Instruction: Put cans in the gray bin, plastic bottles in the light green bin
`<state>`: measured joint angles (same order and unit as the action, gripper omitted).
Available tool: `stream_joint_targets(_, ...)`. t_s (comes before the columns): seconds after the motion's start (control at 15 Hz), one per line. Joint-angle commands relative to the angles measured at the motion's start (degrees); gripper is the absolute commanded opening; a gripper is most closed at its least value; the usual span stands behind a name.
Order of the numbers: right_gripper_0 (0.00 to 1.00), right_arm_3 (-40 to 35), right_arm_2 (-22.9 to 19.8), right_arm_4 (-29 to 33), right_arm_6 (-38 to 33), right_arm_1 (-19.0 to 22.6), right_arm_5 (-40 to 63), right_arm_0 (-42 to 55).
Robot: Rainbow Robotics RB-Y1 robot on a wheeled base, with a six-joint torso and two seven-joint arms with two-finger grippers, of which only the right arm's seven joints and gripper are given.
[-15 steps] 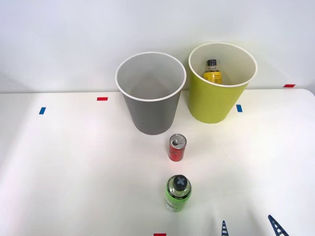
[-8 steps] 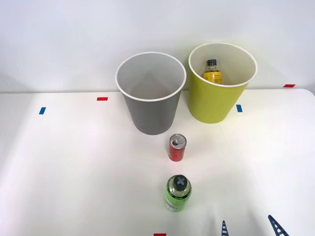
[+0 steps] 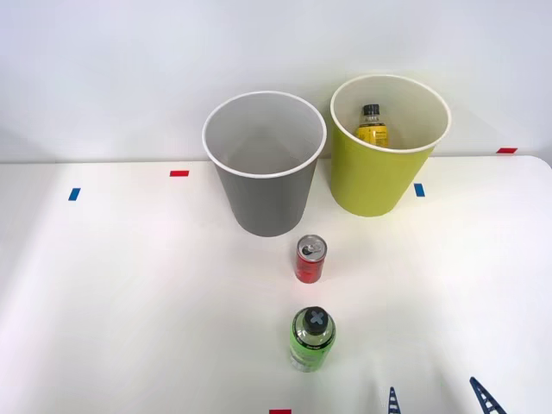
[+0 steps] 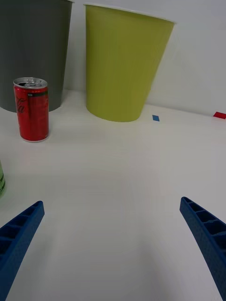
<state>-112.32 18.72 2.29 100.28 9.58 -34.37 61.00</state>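
Front view: red can (image 3: 310, 259) unmoved (w/ rest).

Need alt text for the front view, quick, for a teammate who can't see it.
A red can and a green bottle stand upright on the white table, before a gray bin and a light green bin holding a yellow-labelled bottle.

i'm getting even, bright, diffuse light from overhead, and the white table (image 3: 129, 285) is close to washed out, with only faint soft shadows at the foot of the red can (image 3: 310, 259) and the green bottle (image 3: 311, 339). the inside of the gray bin (image 3: 264, 164) darkens gently toward its bottom, without hard glare. on my wrist view the blue fingers (image 4: 206, 233) look slightly soft at the corners, while the can (image 4: 32, 109) reads sharp.
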Motion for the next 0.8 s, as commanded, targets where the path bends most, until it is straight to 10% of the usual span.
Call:
stream_joint_targets(0.07, 1.0, 0.0, 0.0, 0.0, 0.0, 0.0, 0.0, 0.0)
stream_joint_targets(0.8, 1.0, 0.0, 0.0, 0.0, 0.0, 0.0, 0.0, 0.0)
